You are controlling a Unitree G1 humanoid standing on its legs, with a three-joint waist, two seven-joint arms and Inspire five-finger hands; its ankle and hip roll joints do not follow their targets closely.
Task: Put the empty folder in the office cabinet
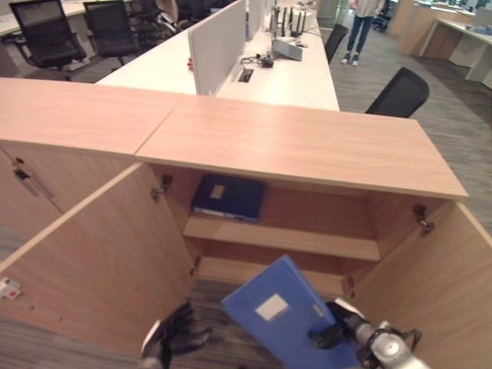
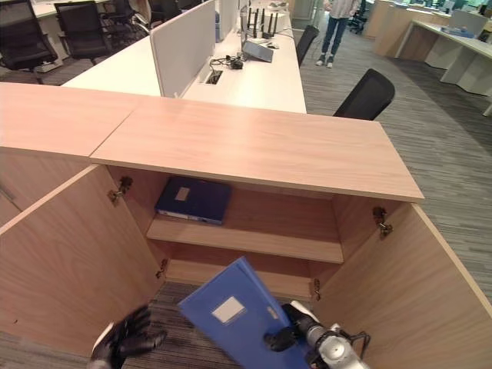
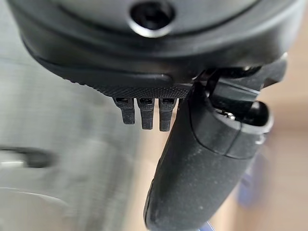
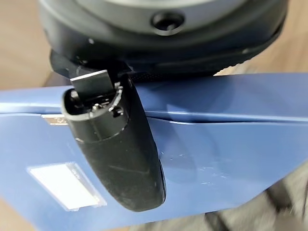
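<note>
A blue folder (image 1: 280,311) with a white label is held tilted in front of the open office cabinet (image 1: 307,146), below its lower shelf. My right hand (image 1: 332,334) is shut on its right edge, and the thumb (image 4: 115,154) presses the blue cover. My left hand (image 1: 175,335) hangs low to the folder's left with its fingers spread, holding nothing. A second, dark blue folder (image 1: 229,197) lies flat on the upper shelf (image 1: 307,238) at its left.
Both cabinet doors stand wide open, the left door (image 1: 92,261) and the right door (image 1: 438,284) flanking the opening. Behind the cabinet are white desks (image 1: 292,77), black office chairs (image 1: 400,94) and a standing person (image 1: 363,27). Striped carpet covers the floor.
</note>
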